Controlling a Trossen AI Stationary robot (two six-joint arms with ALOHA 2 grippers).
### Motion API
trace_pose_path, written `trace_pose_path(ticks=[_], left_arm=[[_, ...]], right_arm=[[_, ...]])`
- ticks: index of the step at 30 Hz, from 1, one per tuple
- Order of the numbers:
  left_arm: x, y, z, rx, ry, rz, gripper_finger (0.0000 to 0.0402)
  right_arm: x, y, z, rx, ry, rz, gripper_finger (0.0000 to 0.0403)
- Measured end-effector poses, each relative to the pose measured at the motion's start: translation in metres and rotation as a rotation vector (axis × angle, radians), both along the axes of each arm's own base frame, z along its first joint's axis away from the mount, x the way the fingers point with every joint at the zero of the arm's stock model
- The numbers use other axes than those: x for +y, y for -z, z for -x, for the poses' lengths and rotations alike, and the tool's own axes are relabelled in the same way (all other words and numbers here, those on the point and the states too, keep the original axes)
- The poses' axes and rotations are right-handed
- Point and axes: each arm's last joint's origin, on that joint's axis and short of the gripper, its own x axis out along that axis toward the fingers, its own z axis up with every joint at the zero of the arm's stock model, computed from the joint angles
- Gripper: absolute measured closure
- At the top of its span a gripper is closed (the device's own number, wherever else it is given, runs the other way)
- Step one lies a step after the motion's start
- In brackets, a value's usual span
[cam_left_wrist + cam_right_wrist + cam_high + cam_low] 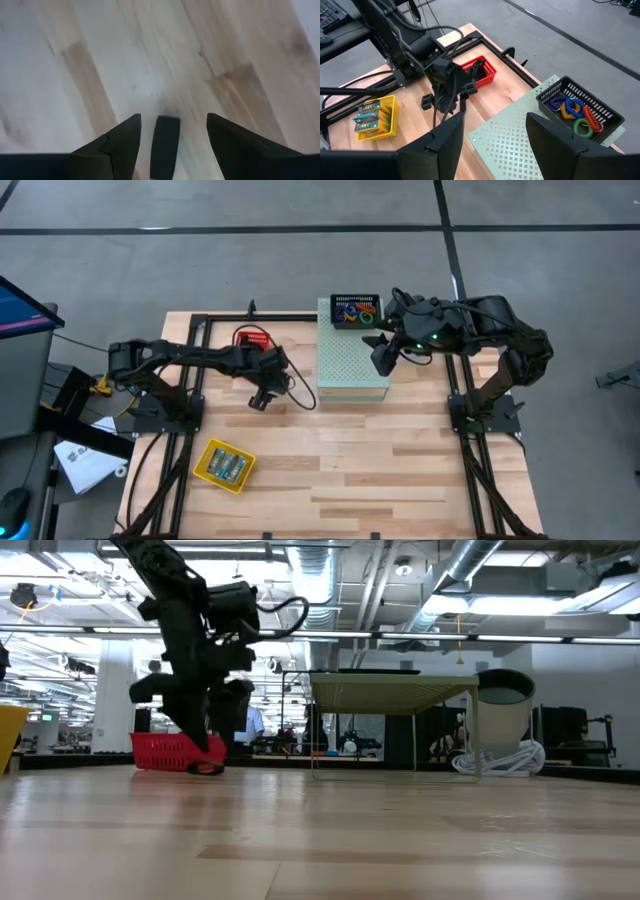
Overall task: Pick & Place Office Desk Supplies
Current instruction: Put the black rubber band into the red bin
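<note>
A small black binder clip (pixel 165 145) lies flat on the wooden table. My left gripper (pixel 172 117) points down over it, open, with one finger on each side of the clip and a gap to both. In the high view this gripper (pixel 258 398) stands just in front of the red basket (pixel 253 338); the low view shows it (pixel 200 755) close above the tabletop. My right gripper (pixel 383 358) hangs open and empty above the pale green perforated box (pixel 352 365). A black basket (pixel 580 107) on that box holds coloured elastic loops (pixel 572 112).
A yellow basket (pixel 224 465) with green-blue packets stands near the table's front left. The red basket (pixel 165 752) sits right behind my left gripper. The pale green box fills the far middle of the table. Bare wood lies between the yellow basket and the box.
</note>
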Motion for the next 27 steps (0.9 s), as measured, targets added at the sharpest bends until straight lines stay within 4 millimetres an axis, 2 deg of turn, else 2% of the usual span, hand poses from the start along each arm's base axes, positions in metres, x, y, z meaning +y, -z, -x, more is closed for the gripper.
trace_pose_path(ticks=[7, 12, 16, 21, 25, 27], left_arm=[[0.007, 0.028, 0.002, 0.083, -0.047, 0.029, 0.0187], [0.009, 0.035, -0.001, 0.079, -0.078, 0.037, 0.0212], [0.01, 0.034, -0.002, 0.068, -0.119, 0.049, 0.0259], [0.011, 0.032, -0.005, 0.023, -0.215, 0.042, 0.0378], [0.011, 0.03, -0.007, 0.003, -0.314, 0.077, 0.0395], [0.011, 0.021, -0.008, -0.035, -0.368, 0.103, 0.0398]], right_arm=[[0.0, 0.0, 0.0, -0.003, 0.006, -0.004, 0.0193], [-0.001, 0.0, 0.0, -0.002, 0.013, -0.012, 0.0193], [0.0, 0.0, 0.0, -0.002, 0.013, -0.012, 0.0193], [0.0, 0.001, 0.001, 0.001, 0.013, -0.011, 0.0193], [0.0, 0.001, 0.001, 0.004, 0.01, -0.008, 0.0193], [0.0, 0.001, 0.001, 0.005, 0.009, -0.006, 0.0193]])
